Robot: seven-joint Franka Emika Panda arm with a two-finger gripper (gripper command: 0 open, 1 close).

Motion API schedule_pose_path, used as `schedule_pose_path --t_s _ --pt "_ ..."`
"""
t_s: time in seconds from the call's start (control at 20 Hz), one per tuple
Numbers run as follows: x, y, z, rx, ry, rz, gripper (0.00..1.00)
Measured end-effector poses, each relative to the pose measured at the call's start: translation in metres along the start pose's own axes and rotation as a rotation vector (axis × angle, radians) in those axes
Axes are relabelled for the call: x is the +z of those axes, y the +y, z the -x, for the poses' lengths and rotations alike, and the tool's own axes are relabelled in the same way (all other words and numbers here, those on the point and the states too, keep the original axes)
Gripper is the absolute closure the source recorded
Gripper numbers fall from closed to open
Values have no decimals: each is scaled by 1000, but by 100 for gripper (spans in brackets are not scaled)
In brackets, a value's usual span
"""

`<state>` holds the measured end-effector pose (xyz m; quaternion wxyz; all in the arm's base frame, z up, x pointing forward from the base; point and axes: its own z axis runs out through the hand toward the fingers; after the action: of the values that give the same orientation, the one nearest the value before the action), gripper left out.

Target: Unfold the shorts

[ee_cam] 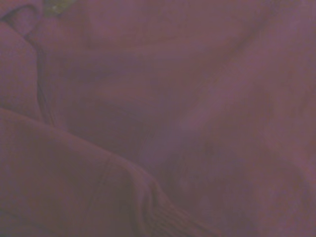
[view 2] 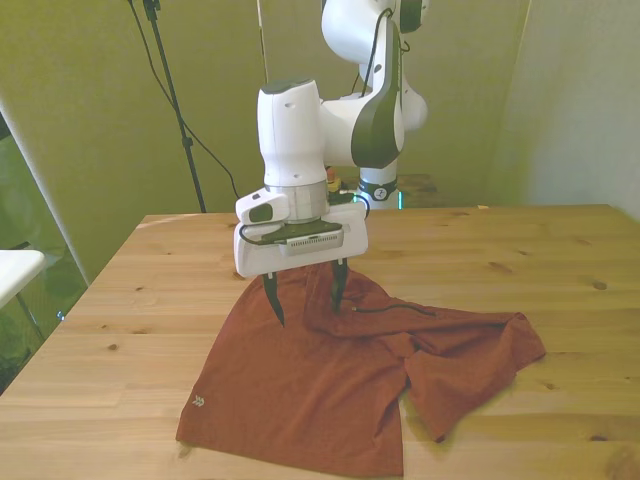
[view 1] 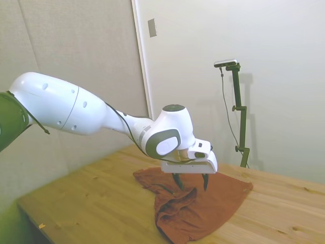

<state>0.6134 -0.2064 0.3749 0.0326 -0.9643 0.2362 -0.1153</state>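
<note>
The gripper (view 2: 306,293) hangs spread apart, grasping nothing, its tips at the fabric of the rust-red shorts (view 2: 330,385), which lie rumpled on the wooden table (view 2: 140,300), reaching toward its near edge in the front view

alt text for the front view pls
A white robot arm's open gripper points down over rust-red shorts spread, partly rumpled, on a wooden table. Its dark fingertips sit at the garment's far edge.
</note>
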Motion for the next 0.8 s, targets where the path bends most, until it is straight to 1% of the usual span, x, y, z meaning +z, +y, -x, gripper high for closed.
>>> schedule_pose_path --t_s 0.2,0.5,0.8 --pt "12 -7 2 -11 -18 -2 100" --pt "20 -17 2 -23 -27 -9 100" --pt "23 -19 -2 -24 -30 -9 100"
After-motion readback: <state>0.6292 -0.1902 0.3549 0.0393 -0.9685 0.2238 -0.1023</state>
